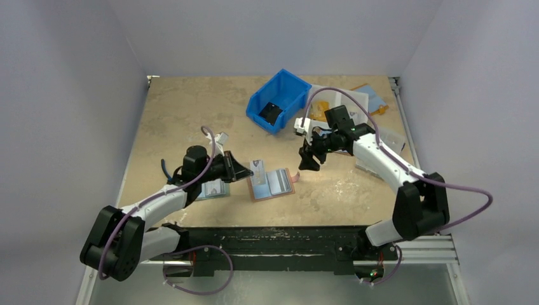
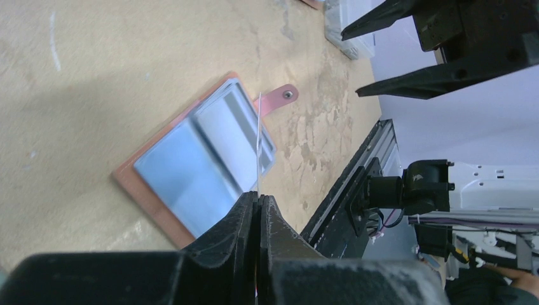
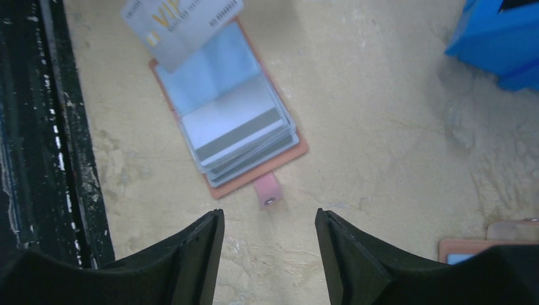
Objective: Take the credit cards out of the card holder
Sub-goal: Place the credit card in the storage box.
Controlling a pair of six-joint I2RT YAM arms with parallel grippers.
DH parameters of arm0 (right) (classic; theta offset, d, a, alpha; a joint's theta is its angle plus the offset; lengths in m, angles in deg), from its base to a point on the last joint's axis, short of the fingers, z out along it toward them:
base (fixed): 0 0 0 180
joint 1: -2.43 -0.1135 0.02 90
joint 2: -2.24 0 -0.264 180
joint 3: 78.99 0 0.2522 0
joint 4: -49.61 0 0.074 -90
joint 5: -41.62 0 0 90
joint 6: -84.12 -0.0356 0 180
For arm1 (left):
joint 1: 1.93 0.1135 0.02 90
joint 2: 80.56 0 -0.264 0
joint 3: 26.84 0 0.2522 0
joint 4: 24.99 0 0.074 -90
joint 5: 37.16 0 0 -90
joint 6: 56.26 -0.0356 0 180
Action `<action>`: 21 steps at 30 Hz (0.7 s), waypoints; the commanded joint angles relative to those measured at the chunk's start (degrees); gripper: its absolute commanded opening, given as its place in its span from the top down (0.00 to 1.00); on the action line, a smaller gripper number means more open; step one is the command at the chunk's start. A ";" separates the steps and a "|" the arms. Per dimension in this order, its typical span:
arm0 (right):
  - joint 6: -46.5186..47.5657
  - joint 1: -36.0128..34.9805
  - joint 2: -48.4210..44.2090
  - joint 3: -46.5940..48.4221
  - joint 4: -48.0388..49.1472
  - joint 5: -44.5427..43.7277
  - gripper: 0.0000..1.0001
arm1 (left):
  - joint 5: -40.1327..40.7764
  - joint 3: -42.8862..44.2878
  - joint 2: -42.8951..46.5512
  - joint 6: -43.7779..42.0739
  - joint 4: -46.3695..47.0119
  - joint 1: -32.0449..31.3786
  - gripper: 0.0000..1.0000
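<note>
Left gripper [image 2: 259, 202], jaws pinched shut on one edge of a credit card [image 3: 181, 22], holds it raised over the end of the card holder [image 3: 229, 121] opposite its snap tab [image 3: 268, 190]. Right gripper [image 3: 268, 216], jaws apart and empty, hovers just beyond that tab. The holder lies open, its long axis running gripper to gripper with more cards in its sleeves; the left gripper is nearer.
</note>
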 commanded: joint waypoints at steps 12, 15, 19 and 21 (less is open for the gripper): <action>11.35 0.49 -9.62 15.13 -17.90 14.52 0.19 | 2.08 16.13 -9.04 -7.78 7.54 -12.73 1.00; 12.10 0.73 -9.62 14.96 -19.09 15.25 0.12 | 2.62 18.38 -10.47 -10.02 6.54 -14.38 1.00; 11.60 1.27 -9.36 13.42 -18.38 15.27 0.07 | 2.67 20.89 -12.45 -14.08 4.28 -15.51 1.00; 12.09 1.37 -8.63 13.19 -18.80 15.27 0.06 | 2.98 22.05 -13.16 -16.25 3.02 -16.35 1.00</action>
